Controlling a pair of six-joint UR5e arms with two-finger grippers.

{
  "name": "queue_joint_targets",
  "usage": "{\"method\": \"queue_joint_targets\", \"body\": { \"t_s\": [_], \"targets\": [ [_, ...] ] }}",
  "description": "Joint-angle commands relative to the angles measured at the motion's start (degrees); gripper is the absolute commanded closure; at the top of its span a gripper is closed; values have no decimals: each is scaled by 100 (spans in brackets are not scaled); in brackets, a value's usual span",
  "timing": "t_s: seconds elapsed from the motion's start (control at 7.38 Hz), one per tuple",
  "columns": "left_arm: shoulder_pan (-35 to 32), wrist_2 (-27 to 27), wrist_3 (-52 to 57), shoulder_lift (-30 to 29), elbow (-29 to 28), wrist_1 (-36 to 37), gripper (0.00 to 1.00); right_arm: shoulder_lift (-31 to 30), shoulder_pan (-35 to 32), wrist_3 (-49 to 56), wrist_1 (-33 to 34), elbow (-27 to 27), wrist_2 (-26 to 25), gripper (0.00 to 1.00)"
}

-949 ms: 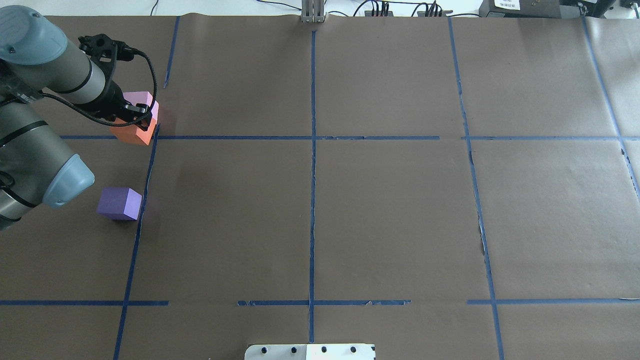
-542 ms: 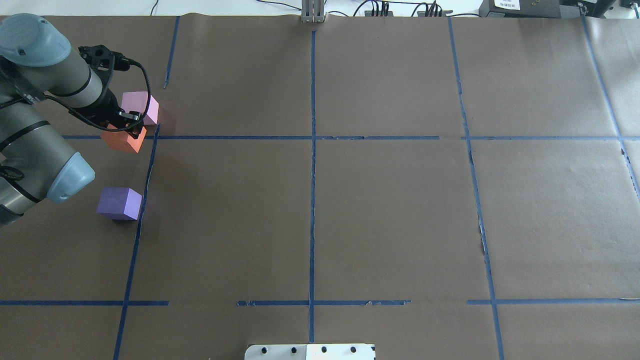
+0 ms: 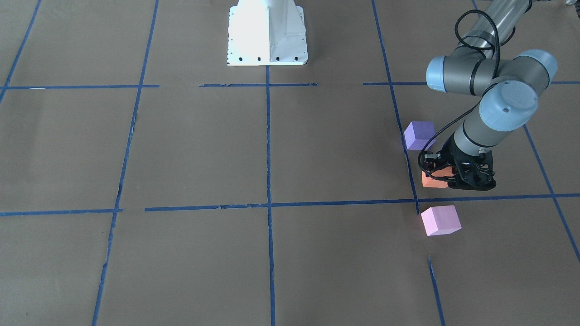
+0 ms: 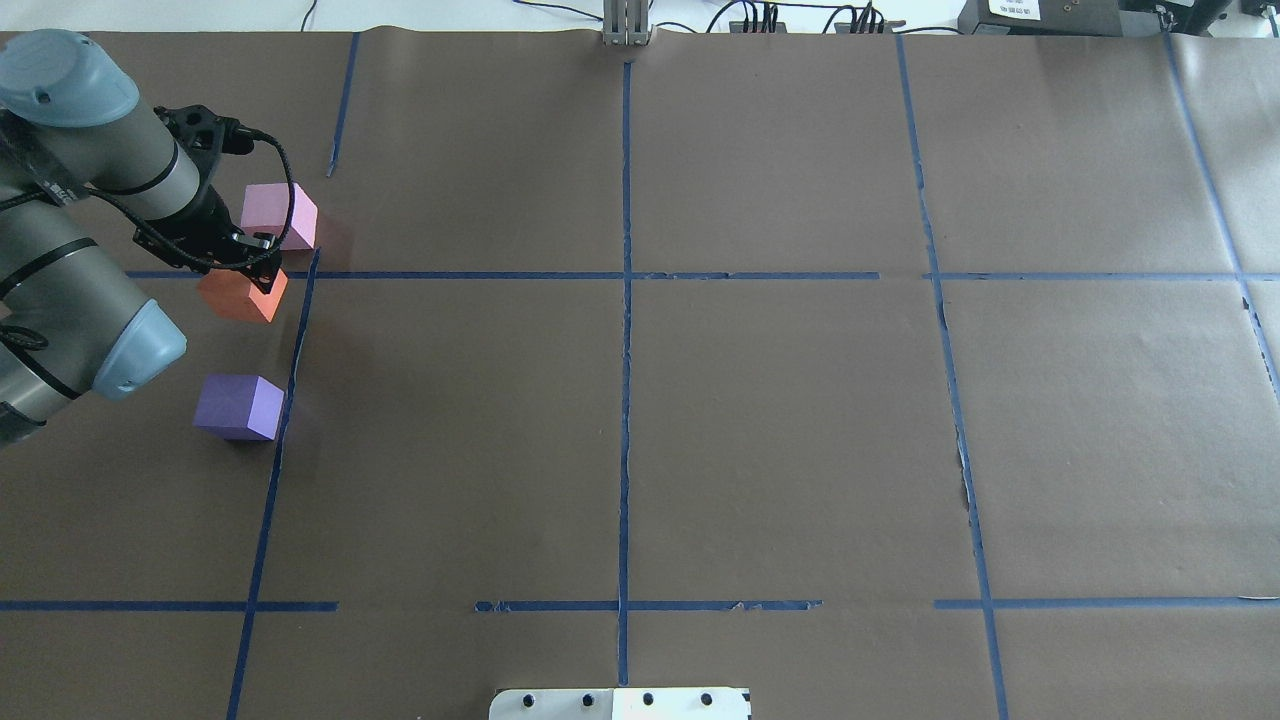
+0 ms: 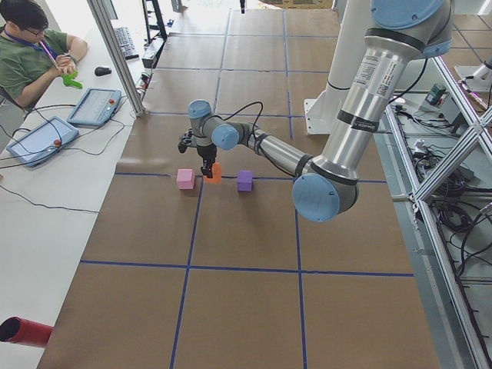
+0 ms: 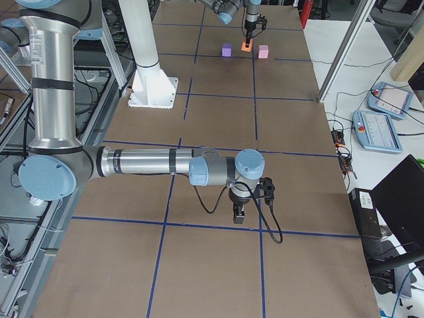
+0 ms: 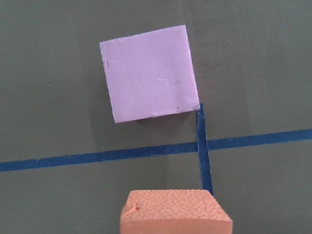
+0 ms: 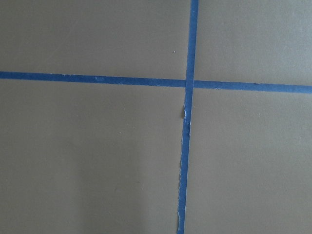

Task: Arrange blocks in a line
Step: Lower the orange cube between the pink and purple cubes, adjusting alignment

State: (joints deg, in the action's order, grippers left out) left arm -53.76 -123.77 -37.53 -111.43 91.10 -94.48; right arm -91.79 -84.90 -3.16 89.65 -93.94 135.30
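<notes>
My left gripper [image 4: 252, 272] is shut on the orange block [image 4: 238, 295] and holds it low over the table, between the pink block [image 4: 280, 215] and the purple block [image 4: 240, 407]. The three stand roughly in a column beside a blue tape line. In the front-facing view the orange block [image 3: 432, 181] sits under the gripper [image 3: 446, 175], with the pink block [image 3: 440, 220] and the purple block [image 3: 419, 135] either side. The left wrist view shows the orange block [image 7: 175, 212] and the pink block [image 7: 148, 73] apart. My right gripper [image 6: 238, 215] shows only in the exterior right view; I cannot tell its state.
Blue tape lines [image 4: 625, 300] divide the brown paper table into squares. The white robot base [image 3: 266, 34] stands at the robot's table edge. An operator [image 5: 31, 54] sits beyond the far side, with tablets [image 5: 96, 106] beside him.
My left gripper has carried the orange block away from the pink block, toward the robot and slightly left. The pink and purple blocks have not moved.
</notes>
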Motion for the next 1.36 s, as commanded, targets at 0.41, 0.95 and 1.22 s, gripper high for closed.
{"method": "queue_joint_targets", "body": {
  "t_s": [0.41,0.95,1.22],
  "targets": [
    [6,-156,-289,104,-127,-62,100,-5,9,0,0,-2,5,0],
    [23,-165,-641,175,-285,-527,100,4,0,0,0,7,-4,0],
    [50,-165,-782,175,-268,-537,100,-5,0,0,0,7,-4,0]
  ]
}}
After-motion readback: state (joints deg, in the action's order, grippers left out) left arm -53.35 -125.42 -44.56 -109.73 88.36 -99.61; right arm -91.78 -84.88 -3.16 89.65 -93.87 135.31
